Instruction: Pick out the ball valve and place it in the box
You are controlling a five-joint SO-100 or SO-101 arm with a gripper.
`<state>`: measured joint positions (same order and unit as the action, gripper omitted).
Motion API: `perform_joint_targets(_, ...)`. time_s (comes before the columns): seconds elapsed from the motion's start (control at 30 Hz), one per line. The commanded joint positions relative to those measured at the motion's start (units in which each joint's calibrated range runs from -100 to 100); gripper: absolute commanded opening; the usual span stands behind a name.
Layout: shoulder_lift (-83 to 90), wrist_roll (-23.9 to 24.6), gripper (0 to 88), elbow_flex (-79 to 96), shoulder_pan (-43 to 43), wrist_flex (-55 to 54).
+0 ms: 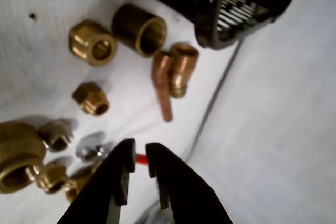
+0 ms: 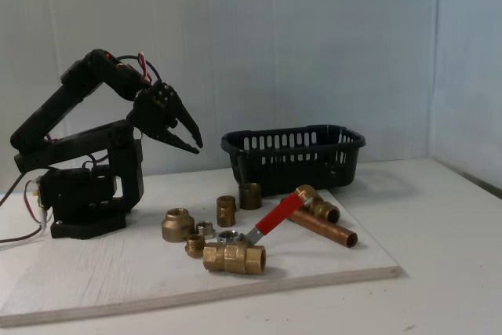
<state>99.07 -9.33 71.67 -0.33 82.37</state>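
Support: white-painted wooden board (image 2: 118,272) lying on a pale table (image 2: 439,288). On the board: black robot arm base (image 2: 86,221), brass ball valve with red lever (image 2: 235,256), copper pipe with brass elbow (image 2: 321,225), small brass couplings, black slotted oval plastic basket (image 2: 294,158) at the back

Fixed view: stationary camera at table level, front-on, set back, facing wall; takes in whole arm at left, white board (image 2: 118,272), fittings, box (image 2: 294,154).
Wrist view: rides arm, close, looks down past gripper (image 1: 140,153) at fittings, box (image 1: 226,9) corner at top.
Shared: fittings cluster, copper pipe (image 1: 164,85), box.
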Motion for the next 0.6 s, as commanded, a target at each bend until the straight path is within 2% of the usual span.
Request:
perform_joint_targets(0.0, -0.42, 0.11, 1.3, -0.92, -0.55, -2.61)
perform_joint_targets(0.07, -0.51, 1.10, 2.0, -2.81, -1.14, -3.55)
perform_joint_targets(0.27, -7.38, 3.94, 13.7, -11.21, -0.99, -3.72)
perform_joint_targets(0.57, -36.63, 3.53, 14.6, -20.68, -1.07, -9.49)
